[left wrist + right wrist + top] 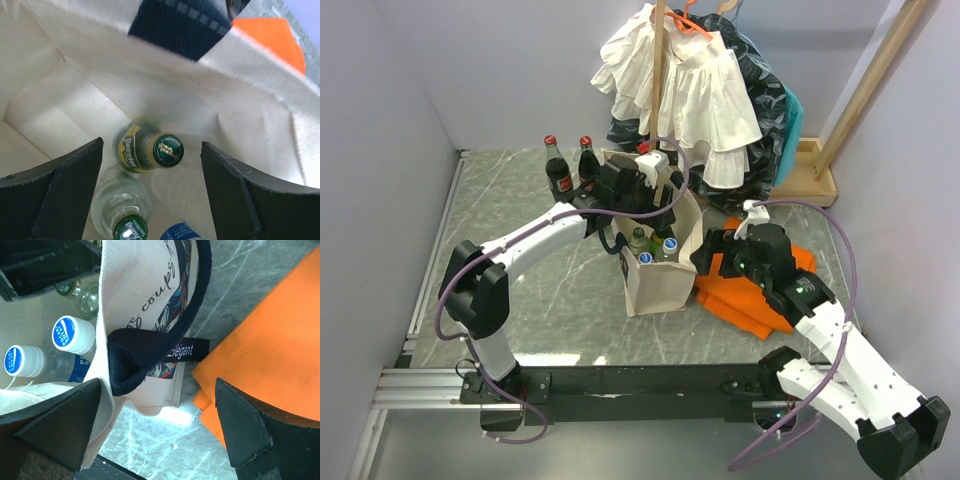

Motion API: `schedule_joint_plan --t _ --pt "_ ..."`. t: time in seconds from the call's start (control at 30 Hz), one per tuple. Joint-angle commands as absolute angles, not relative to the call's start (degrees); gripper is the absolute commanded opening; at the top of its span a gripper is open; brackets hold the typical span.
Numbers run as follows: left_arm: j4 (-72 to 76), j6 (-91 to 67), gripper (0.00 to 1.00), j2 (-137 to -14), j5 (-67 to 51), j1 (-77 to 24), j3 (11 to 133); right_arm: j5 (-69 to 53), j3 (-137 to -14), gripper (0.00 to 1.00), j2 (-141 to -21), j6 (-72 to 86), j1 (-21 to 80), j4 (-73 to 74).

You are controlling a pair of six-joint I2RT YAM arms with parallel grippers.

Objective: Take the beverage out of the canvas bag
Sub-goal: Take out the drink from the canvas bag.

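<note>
The cream canvas bag (658, 285) with navy handles (150, 347) stands upright mid-table and holds several bottles. My left gripper (640, 205) hangs in the bag's mouth, open. In the left wrist view it (151, 145) straddles a green-capped Perrier bottle (167, 151) without touching it. A clear green-capped bottle (125, 215) and a blue cap (179, 233) sit nearer. My right gripper (710, 258) is open at the bag's right side. Seen from its wrist (157, 385), the bag's rim lies against its left finger (65, 422). Two blue-capped bottles (73, 333) show inside.
Two cola bottles (558, 170) stand on the table behind the bag on the left. A folded orange cloth (760, 295) lies just right of the bag, under my right arm. White and dark clothes (690, 90) hang on a wooden stand at the back.
</note>
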State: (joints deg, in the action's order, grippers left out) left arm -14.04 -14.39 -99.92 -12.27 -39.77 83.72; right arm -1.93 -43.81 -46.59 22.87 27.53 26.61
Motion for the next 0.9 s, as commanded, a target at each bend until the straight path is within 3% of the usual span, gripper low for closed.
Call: schedule_joint_plan --t 0.0,0.4,0.47,0.67,0.87 --pt "-12.7 -14.9 0.84 -98.9 -14.1 -40.2 82.7 -0.2 -43.1 1.00 -46.8 20.7 28.1 31.8" --pt "-10.5 -15.2 0.84 -98.0 -13.3 -40.9 81.4 -0.4 -41.7 1.00 -45.9 21.0 28.0 31.0" --pt "-10.6 -14.7 0.76 -98.3 -12.9 -41.0 81.7 -0.3 -41.8 1.00 -45.9 21.0 28.0 31.0" --pt "-12.2 -14.4 0.65 -100.2 -12.0 -41.0 83.8 -0.2 -41.7 1.00 -45.6 20.7 28.1 31.2" --pt "-10.5 -15.3 0.67 -100.5 -12.7 -41.0 83.4 -0.4 -41.3 1.00 -45.5 20.9 28.0 30.7"
